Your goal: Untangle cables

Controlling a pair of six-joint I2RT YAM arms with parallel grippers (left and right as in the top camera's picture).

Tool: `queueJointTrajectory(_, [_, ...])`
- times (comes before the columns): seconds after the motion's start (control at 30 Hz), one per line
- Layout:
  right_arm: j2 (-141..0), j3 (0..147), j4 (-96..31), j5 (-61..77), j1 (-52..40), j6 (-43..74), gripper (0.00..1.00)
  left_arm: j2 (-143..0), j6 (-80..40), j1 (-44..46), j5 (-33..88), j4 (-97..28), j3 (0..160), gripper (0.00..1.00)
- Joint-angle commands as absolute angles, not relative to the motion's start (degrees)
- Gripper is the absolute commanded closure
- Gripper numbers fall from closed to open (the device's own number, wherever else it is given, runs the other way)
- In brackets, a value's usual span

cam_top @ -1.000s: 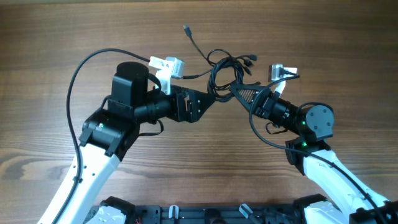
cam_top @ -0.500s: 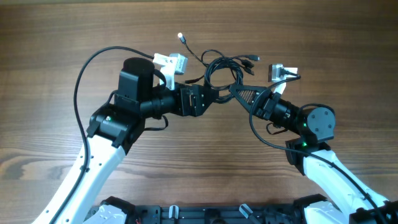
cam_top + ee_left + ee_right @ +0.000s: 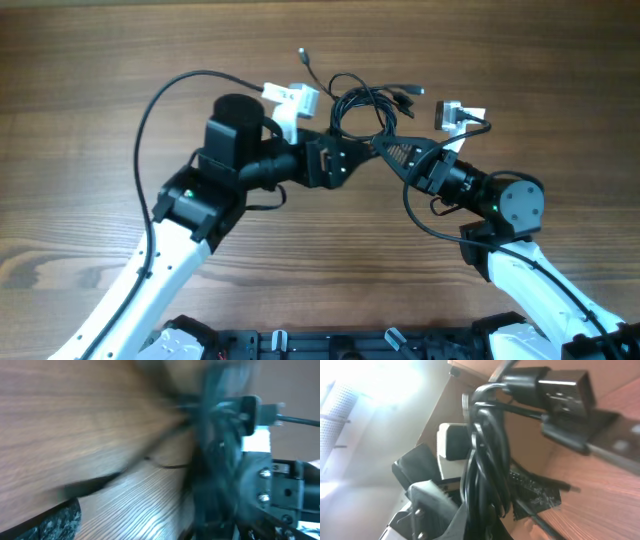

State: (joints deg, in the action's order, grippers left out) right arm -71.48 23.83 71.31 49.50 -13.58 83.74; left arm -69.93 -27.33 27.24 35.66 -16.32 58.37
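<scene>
My two hands meet over the middle of the counter (image 3: 90, 70), toward its far edge. My right hand (image 3: 384, 147) is pinched on the cables (image 3: 360, 104), its tip at the near side of the looped bundle. From my right wrist, the black strands run down between my fingers. My left hand (image 3: 342, 160) sits just beside it, at the bundle's near left. That wrist view is smeared, but the hand is spread wide. Beyond, a few plugs (image 3: 406, 92) stick out to the right, and one loose strand (image 3: 312, 72) trails toward the far edge.
</scene>
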Motion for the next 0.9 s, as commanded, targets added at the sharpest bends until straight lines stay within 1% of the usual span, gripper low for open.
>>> queueJointTrajectory(0.0, [-71.68, 25.19, 73.32, 49.82, -13.54, 84.23, 0.96, -70.30, -27.46, 30.46, 35.48, -14.13, 59.59, 0.00])
queueJointTrajectory(0.2, [-71.68, 25.19, 73.47, 50.02, -13.54, 84.23, 0.96, -70.30, -27.44, 30.81, 33.71, -14.15, 59.59, 0.00])
queueJointTrajectory(0.3, [-71.68, 25.19, 73.43, 48.47, -13.26, 84.14, 0.96, -70.28, -27.73, 30.30, 32.69, -16.14, 59.59, 0.00])
queueJointTrajectory(0.37, [-71.68, 25.19, 73.43, 47.40, -12.14, 83.79, 0.96, -69.71, -32.99, 28.62, 32.93, -16.08, 59.59, 0.00])
queueJointTrajectory(0.43, [-71.68, 25.19, 73.49, 46.33, -10.33, 83.55, 0.96, -68.99, -41.87, 25.47, 33.19, -16.58, 59.59, 0.00])
queueJointTrajectory(0.5, [-71.68, 25.19, 73.91, 45.36, -8.45, 83.18, 0.96, -68.66, -49.95, 21.19, 38.00, -16.91, 59.59, 0.00])
queueJointTrajectory(0.57, [-71.68, 25.19, 75.29, 44.40, -8.21, 81.65, 0.96, -68.69, -53.56, 19.49, 41.43, -16.29, 59.59, 0.00])
queueJointTrajectory(0.7, [-71.68, 25.19, 79.02, 42.98, -8.23, 76.25, 0.96, -68.82, -58.26, 21.74, 41.95, -15.42, 59.59, 0.00])
queueJointTrajectory(0.87, [-71.68, 25.19, 79.09, 42.61, -8.23, 72.71, 0.96, -69.30, -60.93, 25.21, 40.45, -12.86, 59.59, 0.00])
